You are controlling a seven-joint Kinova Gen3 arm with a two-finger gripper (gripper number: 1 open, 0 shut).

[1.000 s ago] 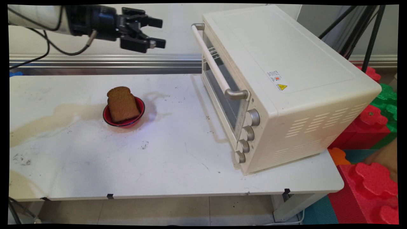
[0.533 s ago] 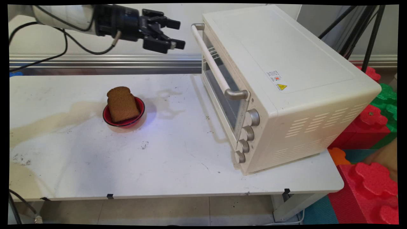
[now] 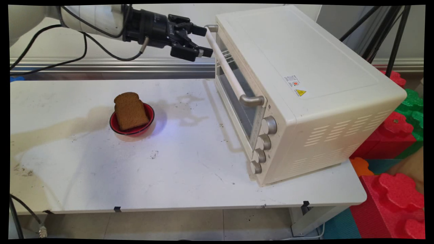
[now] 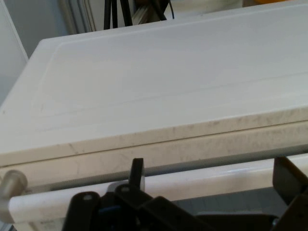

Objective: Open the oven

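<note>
In the main view my black two-finger gripper (image 3: 204, 41) is held high above the white table (image 3: 176, 169), reaching in from nine o'clock toward the far end of the long white bar handle (image 3: 225, 64) on the door of the cream-white boxy toaster oven (image 3: 305, 88). My fingers are spread wide and hold nothing; the upper fingertip lies just beside the handle's grey metal end bracket, the lower one just short of the bar, and I cannot tell whether either touches it. The oven stands on the right half of the table with its glass door facing nine o'clock, shut, and four round silver knobs (image 3: 262, 145) in a row at its near end. Well apart from my gripper, at about seven o'clock from it and down on the tabletop, sits a small red bowl (image 3: 149, 117) with a brown slice of bread (image 3: 130, 110) standing tilted inside it. Red and green foam blocks (image 3: 396, 189) are stacked on the floor past the table's right end. In the hand view the oven's flat pale top fills most of the picture, the white handle bar (image 4: 202, 185) runs across from nine to three o'clock low in the frame, and my gripper (image 4: 211, 178) is set wide, one finger (image 4: 137, 173) rising in front of the bar and the other at the right edge.
</note>
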